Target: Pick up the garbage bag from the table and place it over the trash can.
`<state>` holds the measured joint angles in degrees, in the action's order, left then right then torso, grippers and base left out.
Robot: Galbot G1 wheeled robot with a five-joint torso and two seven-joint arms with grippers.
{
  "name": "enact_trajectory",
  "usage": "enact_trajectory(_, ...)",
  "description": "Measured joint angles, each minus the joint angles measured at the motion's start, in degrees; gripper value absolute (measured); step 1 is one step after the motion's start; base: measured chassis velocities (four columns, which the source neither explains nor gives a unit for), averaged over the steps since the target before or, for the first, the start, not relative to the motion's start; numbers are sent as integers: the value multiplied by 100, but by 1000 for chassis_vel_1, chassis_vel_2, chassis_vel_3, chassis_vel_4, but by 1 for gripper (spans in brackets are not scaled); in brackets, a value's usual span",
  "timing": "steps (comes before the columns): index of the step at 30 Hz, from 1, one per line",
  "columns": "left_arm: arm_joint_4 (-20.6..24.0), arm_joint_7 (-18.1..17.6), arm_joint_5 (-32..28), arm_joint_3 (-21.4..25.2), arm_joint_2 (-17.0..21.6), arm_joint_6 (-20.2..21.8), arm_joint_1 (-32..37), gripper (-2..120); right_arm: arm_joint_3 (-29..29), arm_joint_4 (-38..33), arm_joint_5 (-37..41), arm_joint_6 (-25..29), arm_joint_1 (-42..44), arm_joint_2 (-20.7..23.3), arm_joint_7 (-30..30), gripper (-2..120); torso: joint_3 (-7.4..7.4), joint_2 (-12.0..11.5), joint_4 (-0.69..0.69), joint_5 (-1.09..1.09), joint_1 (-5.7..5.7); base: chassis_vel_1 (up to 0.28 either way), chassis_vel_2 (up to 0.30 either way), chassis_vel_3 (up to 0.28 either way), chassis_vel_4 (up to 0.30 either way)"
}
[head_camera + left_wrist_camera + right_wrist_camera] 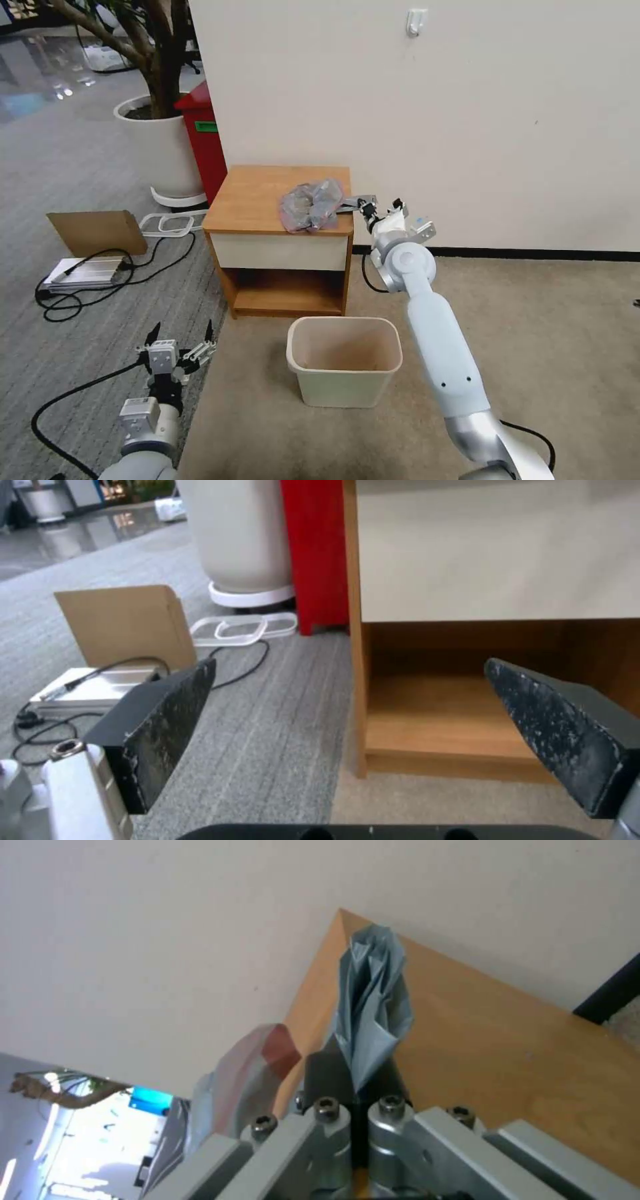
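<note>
The garbage bag (311, 205) lies crumpled on the right front part of the table (260, 193), grey and crinkly with pinkish-red edges. A grey pleated strip of plastic runs from its right side to my right gripper (365, 205), which hovers at the table's right edge. The right wrist view shows that gripper (353, 1075) shut on the pleated grey fold (373, 1000), with the pink-tinted part (267, 1055) beside it over the tabletop (507, 1040). The cream trash can (293, 360) stands on the floor in front of the table. My left gripper (181, 331) (348, 680) hangs open, low at the left.
A white wall rises behind the table. Left of the table stand a red bin (203, 140) and a white planter (157, 147). On the grey carpet lie a cardboard sheet (97, 232), a white device with black cables (83, 275) and a clear tray (170, 223).
</note>
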<state>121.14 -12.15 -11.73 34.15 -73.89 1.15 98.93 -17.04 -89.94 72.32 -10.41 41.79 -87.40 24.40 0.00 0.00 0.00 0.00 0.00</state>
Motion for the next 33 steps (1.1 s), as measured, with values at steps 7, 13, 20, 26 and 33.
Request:
enact_trajectory(7,35,-32,-38,76,6,8,-31,100,247,-803,28,31,449,166,271,0,-1,0,0,0,0,0,0,0,0)
enact_trajectory(13,43,-78,-74,112,32,12,-49,100,637,-1555,27,67,989,391,895,0,-1,0,0,0,0,0,0,0,0)
enact_trajectory(20,38,-79,-68,63,-29,13,-50,100,1086,-2204,-4,-87,1551,705,1530,0,-1,0,0,0,0,0,0,0,0)
enact_trajectory(26,2,-80,-68,57,-29,13,-62,100,1433,-2562,-194,-227,2014,1037,1638,0,-1,0,0,0,0,0,0,0,0)
enact_trajectory(33,-41,-83,-69,37,-45,12,-70,100,1807,-2675,-712,-296,2757,1388,1653,0,-1,0,-1,0,0,0,0,0,0)
